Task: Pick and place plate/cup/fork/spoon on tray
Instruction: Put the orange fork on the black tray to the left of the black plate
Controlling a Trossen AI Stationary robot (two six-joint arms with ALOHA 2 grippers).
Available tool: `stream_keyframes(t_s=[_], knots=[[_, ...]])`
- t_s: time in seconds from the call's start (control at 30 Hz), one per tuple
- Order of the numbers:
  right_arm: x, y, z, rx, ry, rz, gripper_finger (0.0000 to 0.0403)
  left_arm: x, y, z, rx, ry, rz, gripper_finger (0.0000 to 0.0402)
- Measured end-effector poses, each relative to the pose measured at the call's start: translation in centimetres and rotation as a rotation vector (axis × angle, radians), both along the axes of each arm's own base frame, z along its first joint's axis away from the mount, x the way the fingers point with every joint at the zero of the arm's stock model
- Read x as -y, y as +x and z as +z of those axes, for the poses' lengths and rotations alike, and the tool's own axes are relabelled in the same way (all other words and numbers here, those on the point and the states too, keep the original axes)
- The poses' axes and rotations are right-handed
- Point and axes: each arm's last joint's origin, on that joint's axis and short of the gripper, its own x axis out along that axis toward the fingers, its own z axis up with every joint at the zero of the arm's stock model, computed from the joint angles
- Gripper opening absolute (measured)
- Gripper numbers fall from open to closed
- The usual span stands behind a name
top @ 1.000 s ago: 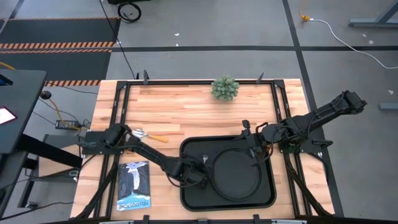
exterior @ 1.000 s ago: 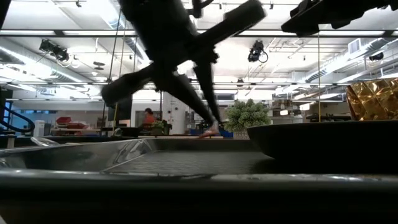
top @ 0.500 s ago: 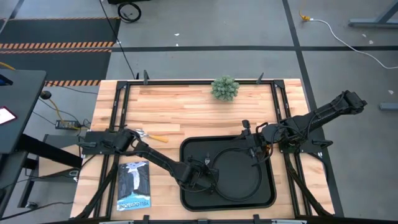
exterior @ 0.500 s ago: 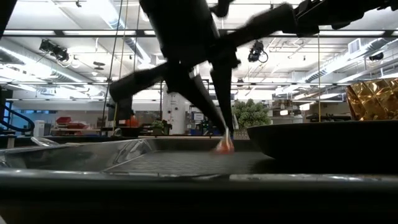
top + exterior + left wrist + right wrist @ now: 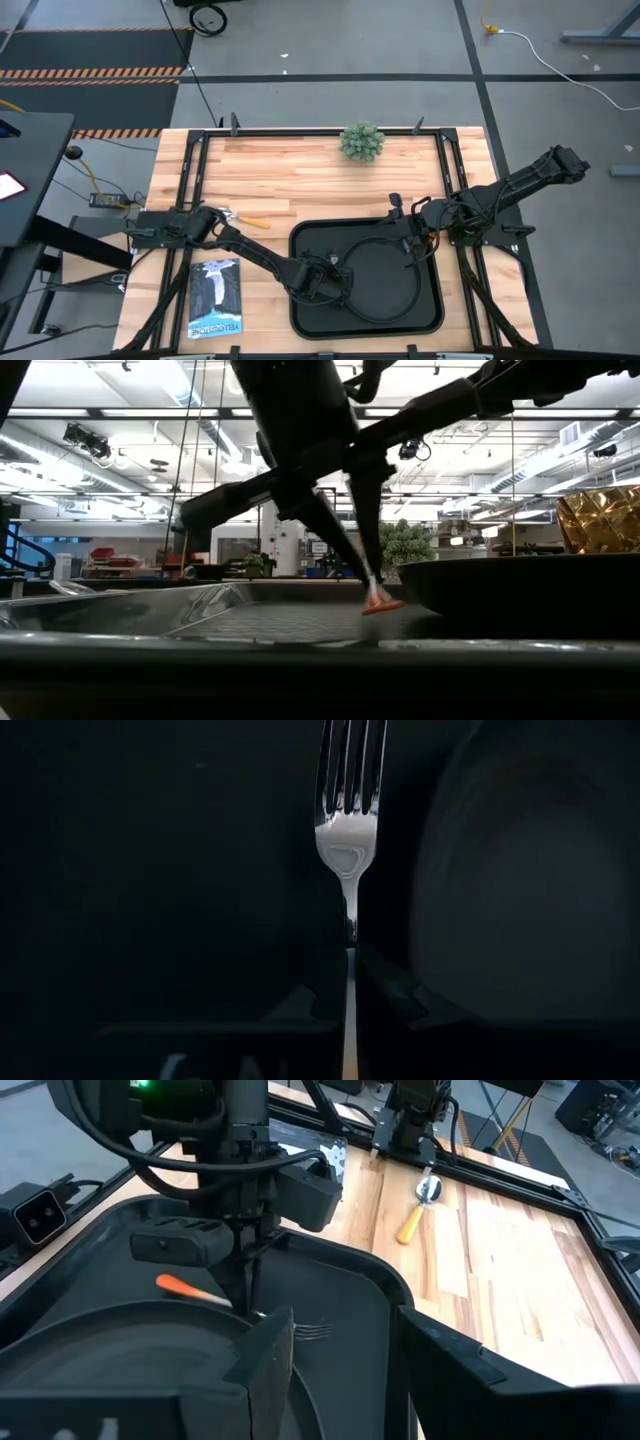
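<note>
The black tray [image 5: 300,240] lies at the table's near middle, and the round black plate [image 5: 378,280] rests on its floor. My left gripper [image 5: 327,282] is over the tray's left part, beside the plate, shut on the fork [image 5: 350,810]. The fork's orange handle [image 5: 185,1287] and tines [image 5: 312,1330] also show in the right wrist view. My right gripper [image 5: 340,1370] is open at the plate's far right rim [image 5: 405,250]. The spoon [image 5: 240,219] lies on the wood to the left of the tray. I cannot make out the cup. My left gripper pinches the fork's thin neck [image 5: 350,935] between its two fingers [image 5: 385,990], on the bare metal short of the handle. The fingers come from above, pointing down, and lie across the fork. The fork sits low over the tray floor with its orange handle end [image 5: 383,603] down near the floor. Whether it touches the floor, I cannot tell.
A small potted plant [image 5: 361,142] stands at the table's far middle. A book [image 5: 215,298] lies at the near left, beside the tray. A gold faceted thing [image 5: 600,520] shows at the right of the low view. Bare wood lies between the plant and the tray.
My left gripper has moved toward the table's right edge, a little way over the tray's floor, closer to the plate, and has gone down. The fork has gone with it, and its orange handle end has sunk close to the tray floor.
</note>
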Motion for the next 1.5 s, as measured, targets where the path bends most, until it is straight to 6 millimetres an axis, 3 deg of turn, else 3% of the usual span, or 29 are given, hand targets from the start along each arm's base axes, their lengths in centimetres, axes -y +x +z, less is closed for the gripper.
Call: stream_keyframes(t_s=[0.5,0.83,1.27,1.5], knots=[[-0.1,0.0,-0.1,-0.009,-0.008,0.031,0.0183,-0.3,0.2,-0.1,-0.014,-0.032,-0.007,0.0020],[-0.1,0.0,-0.1,-0.011,-0.012,0.033,0.0183,-0.4,0.5,-1.3,-0.034,-0.059,-0.008,0.0021],[-0.1,0.0,-0.1,-0.010,-0.011,0.033,0.0183,-0.3,0.5,-1.3,-0.036,-0.058,-0.017,0.0090],[-0.1,0.0,-0.1,-0.010,-0.011,0.033,0.0183,-0.3,0.5,-1.3,-0.053,-0.076,-0.052,0.0100]])
